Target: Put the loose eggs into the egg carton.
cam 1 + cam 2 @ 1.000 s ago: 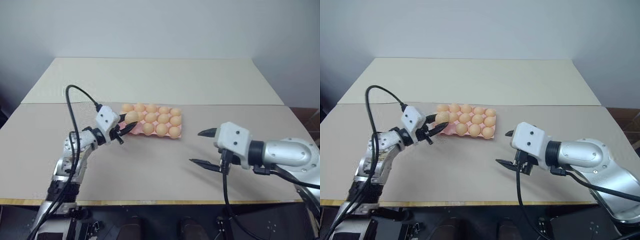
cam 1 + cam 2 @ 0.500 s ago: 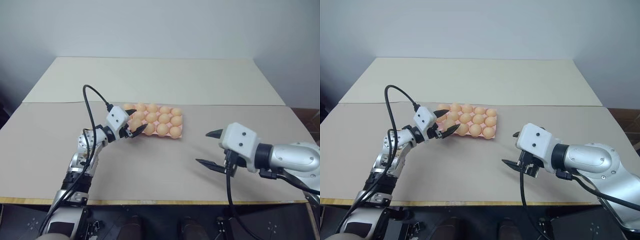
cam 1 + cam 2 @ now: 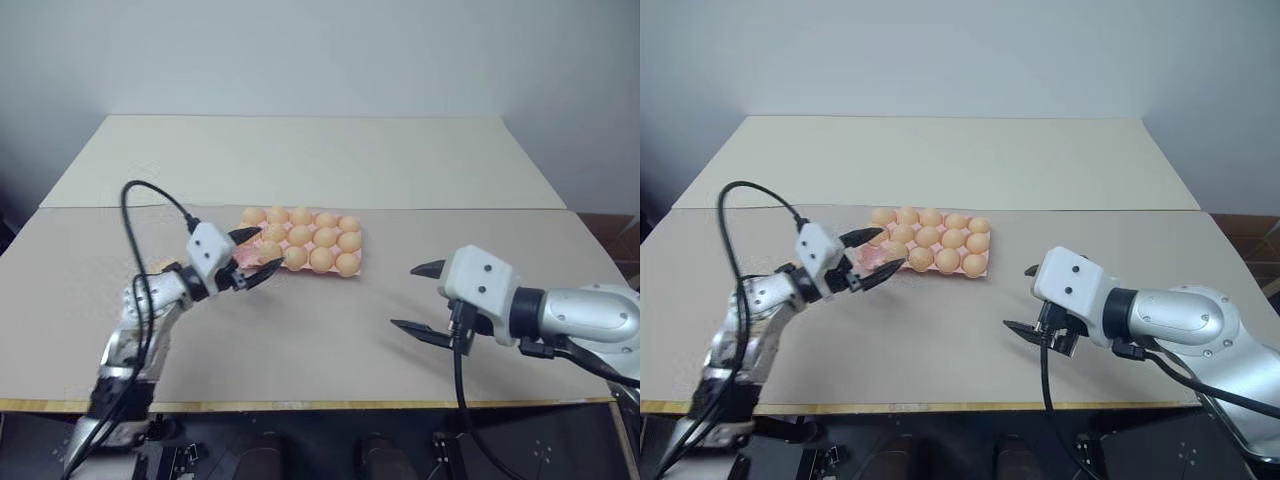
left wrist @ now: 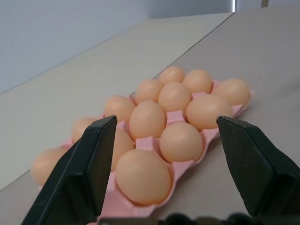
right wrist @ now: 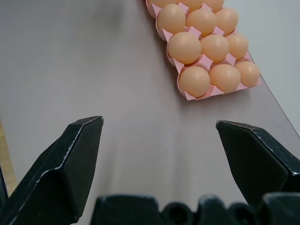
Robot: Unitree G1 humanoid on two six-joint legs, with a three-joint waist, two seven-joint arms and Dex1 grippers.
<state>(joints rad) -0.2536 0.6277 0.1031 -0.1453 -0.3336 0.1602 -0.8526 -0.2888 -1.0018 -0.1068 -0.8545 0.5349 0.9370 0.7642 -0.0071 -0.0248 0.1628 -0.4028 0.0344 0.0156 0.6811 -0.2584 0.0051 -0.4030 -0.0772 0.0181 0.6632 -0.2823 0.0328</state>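
— What is seen at the left gripper (image 3: 255, 253)?
— Its fingers are spread and empty, still at the left end of the egg carton (image 3: 357, 262); the egg held a second ago is now seated among the eggs (image 3: 322, 259).

— And around it?
— The right gripper (image 3: 418, 300) is held wide apart over the bare table (image 3: 300, 340), well right of the carton.

Soft, even light from overhead fills the scene — bright enough, with no glare on the table (image 3: 330, 330) and only faint, diffuse shadows under the arms. The head views are a little hazy overall, and the wall dims toward its left side. In the left wrist view the near eggs (image 4: 143, 176) are fairly crisp while the far end of the egg carton (image 4: 234, 105) and the black fingers (image 4: 93, 159) at the frame's edge go soft — slight blur.
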